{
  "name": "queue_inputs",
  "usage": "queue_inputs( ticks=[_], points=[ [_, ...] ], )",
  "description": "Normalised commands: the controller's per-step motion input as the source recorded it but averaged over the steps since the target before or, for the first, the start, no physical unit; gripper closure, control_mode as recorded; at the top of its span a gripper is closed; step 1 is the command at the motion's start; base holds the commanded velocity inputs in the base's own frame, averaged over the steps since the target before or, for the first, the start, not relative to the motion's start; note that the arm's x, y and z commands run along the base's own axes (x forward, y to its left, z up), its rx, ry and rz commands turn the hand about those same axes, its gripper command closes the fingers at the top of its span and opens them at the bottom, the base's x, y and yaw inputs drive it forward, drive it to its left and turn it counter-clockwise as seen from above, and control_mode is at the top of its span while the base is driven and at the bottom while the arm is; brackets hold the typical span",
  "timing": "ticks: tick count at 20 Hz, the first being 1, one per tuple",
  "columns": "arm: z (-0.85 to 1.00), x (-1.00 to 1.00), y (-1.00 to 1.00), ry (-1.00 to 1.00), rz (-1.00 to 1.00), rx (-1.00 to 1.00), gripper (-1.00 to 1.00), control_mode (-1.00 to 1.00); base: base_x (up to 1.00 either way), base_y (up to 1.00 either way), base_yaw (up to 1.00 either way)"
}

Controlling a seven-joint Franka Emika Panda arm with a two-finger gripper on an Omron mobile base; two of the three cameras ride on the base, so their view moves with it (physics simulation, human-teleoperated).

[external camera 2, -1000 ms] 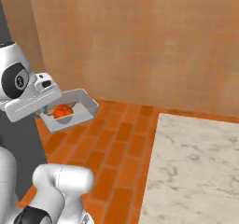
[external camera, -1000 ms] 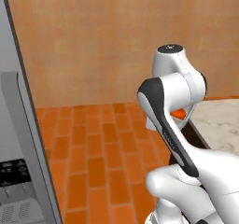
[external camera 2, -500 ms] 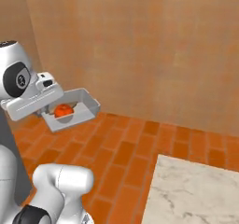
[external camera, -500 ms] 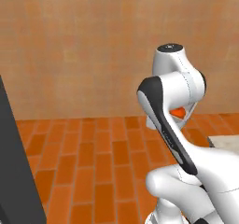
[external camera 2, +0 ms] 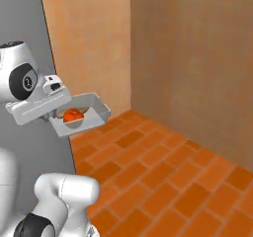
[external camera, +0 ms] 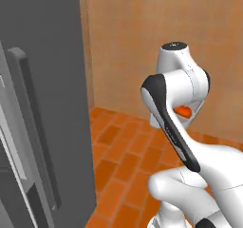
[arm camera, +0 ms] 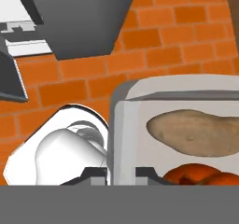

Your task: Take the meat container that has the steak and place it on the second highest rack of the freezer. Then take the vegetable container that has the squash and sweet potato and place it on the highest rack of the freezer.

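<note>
Gripper (arm camera: 122, 172) clenched on the near wall of the shallow light-grey rectangular container (external camera 2: 97, 113), held aloft over orange brick floor (external camera 2: 168, 177). Inside: round orange-red squash (external camera 2: 72, 115), tan-brown oblong sweet potato (arm camera: 196, 132). Tall grey freezer (external camera: 42, 103) to the left.

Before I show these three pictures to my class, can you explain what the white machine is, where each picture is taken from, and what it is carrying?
It is a white robot arm on a driving base, in a computer-drawn kitchen with a brick floor. Two pictures come from cameras on the base, behind the arm to its left and right. The third looks along the hand itself. The jaws are shut on the wall of a pale tray, held up off the floor. In the tray lie an orange squash and a brown sweet potato. The tall grey freezer stands at the arm's left.
</note>
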Motion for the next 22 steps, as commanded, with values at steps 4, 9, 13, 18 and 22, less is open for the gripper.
queue_inputs(
  ticks=[4,9,13,18,22],
  points=[
    [0.0,0.0,0.0,0.0,0.0,0.0,1.0,1.0,0.33,-0.16,0.8],
    [0.0,0.0,0.0,0.0,0.0,0.0,1.0,1.0,0.12,-0.35,0.68],
    [0.0,0.0,0.0,0.0,0.0,0.0,1.0,1.0,0.34,-0.33,0.66],
    [0.0,0.0,0.0,0.0,0.0,0.0,1.0,1.0,0.11,-0.07,0.71],
    [0.0,0.0,0.0,0.0,0.0,0.0,1.0,1.0,0.41,0.0,0.63]
  ],
)
